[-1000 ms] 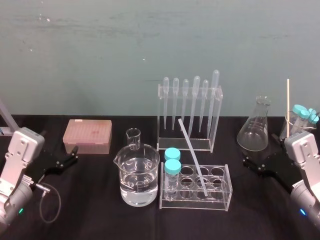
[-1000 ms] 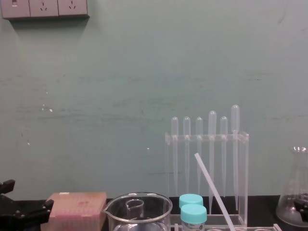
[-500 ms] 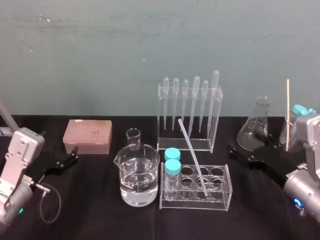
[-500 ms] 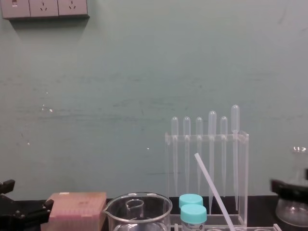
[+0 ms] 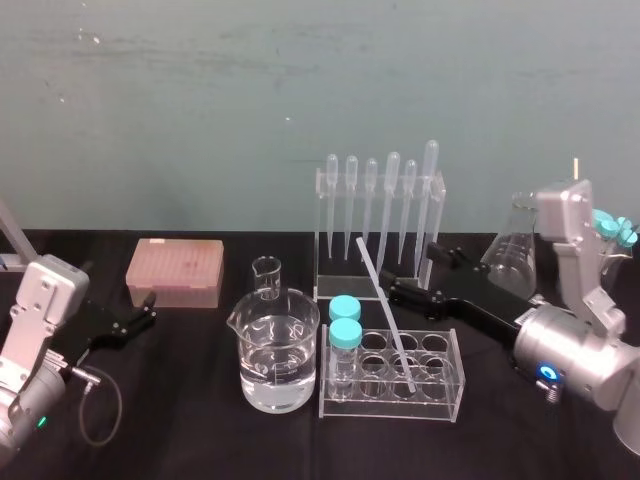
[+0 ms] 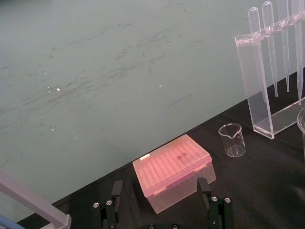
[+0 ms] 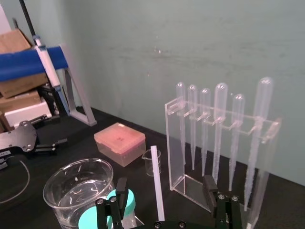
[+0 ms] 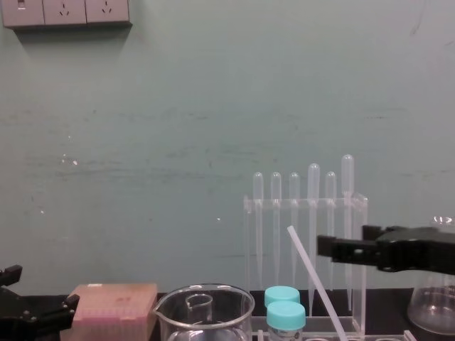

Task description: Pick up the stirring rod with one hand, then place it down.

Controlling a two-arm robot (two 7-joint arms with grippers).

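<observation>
At the table's left edge, left hand: parked low, fingers spread, grasping nothing; well apart from the rod.
Pink tip box: just ahead of the left hand, clear of the work.
Small beaker: empty, behind the large beaker, which held clear liquid.
Capped vials: two, standing in the left end of the tube rack, near the rod's lower part.
Stirring rod: lower end seated in a well of the tube rack; long axis tilted, upper end leaning back and to the left, in front of the pipette rack.
Right hand: the nearer hand; raised above the table, fingers released and wide apart, empty.
Key relation: the rod lay just left of and ahead of the right hand; in the right wrist view its upper shaft stood between the lines of the two fingers, not yet touched.
Obstructions (judged): pipette rack close behind the rod's top, vials to its left; the flask stood behind the right arm.
</observation>
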